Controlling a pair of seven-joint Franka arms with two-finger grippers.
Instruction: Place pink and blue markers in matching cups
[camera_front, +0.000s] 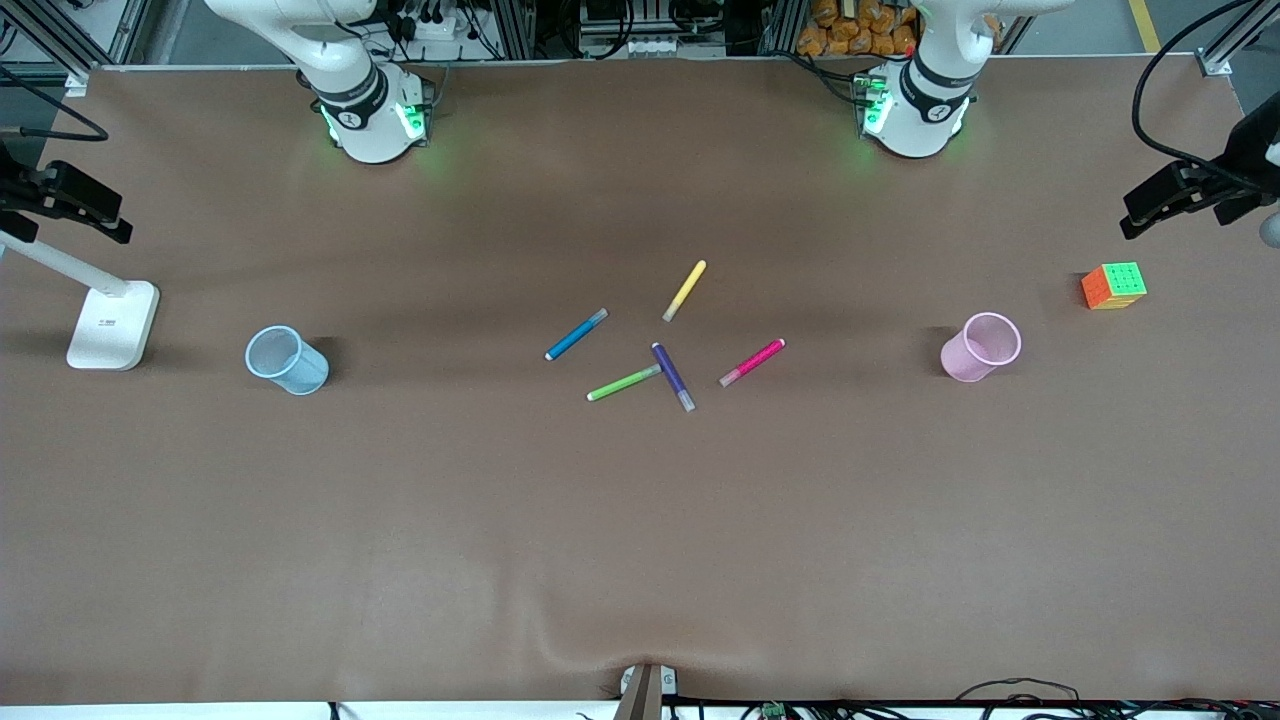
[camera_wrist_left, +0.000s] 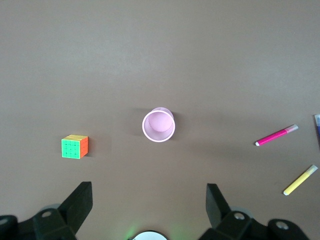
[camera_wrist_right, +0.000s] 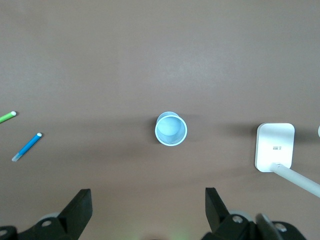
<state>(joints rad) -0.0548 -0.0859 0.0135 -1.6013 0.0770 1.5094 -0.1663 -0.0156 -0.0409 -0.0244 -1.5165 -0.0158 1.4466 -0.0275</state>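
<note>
Markers: pink marker (camera_front: 752, 362) & blue marker (camera_front: 576, 334) lie mid-bench among other pens, cups at either end. Left claw (camera_wrist_left: 149, 212) & right claw (camera_wrist_right: 148, 212) both spread, empty, high over cups. Risk: nudging neighbours w/ a grab.

pink marker (camera_front: 752, 362) and blue marker (camera_front: 576, 334) lie mid-table; blue cup (camera_front: 287, 360) and pink cup (camera_front: 980, 347) stand upright.

White arms (camera_front: 350, 90), green-lit bases, black claws (camera_wrist_left: 149, 202).

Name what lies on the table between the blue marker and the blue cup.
Nothing: in the front view the brown table is bare between the blue marker and the blue cup; the right wrist view shows the same.
</note>
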